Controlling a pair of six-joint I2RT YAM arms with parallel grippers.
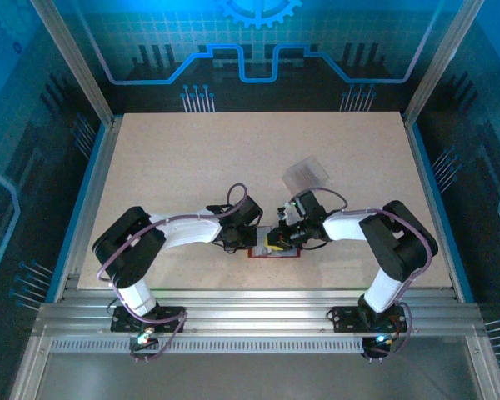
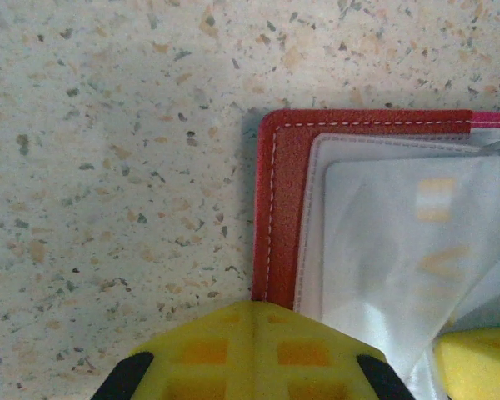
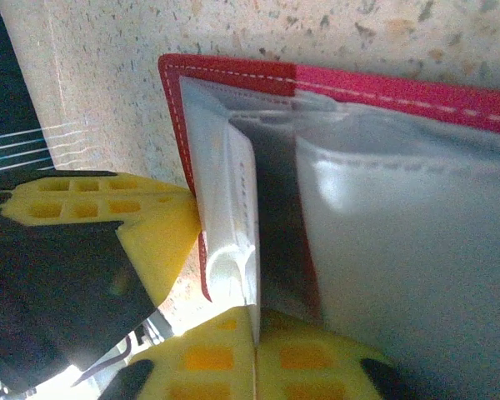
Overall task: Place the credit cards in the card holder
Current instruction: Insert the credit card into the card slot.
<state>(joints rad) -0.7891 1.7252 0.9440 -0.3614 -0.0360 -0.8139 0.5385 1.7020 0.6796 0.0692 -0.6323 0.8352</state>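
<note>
Pads of the left pincer (image 2: 254, 337) are clenched together at the red corner of the card holder (image 2: 282, 208); just beyond, its wrist view shows a pale card (image 2: 400, 242) inside a clear pocket. The right pincer (image 3: 256, 337) is clenched on a thin pale leaf of the card holder. From above, a clear plastic box lies farther beyond it on the speckled table (image 1: 175, 158), blue walls (image 1: 358, 42) around.

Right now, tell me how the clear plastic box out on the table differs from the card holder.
The plastic box is pale and see-through; the card holder is red. The box lies farther back; the holder lies open near the front edge, pockets showing. Both rest on the table.
</note>
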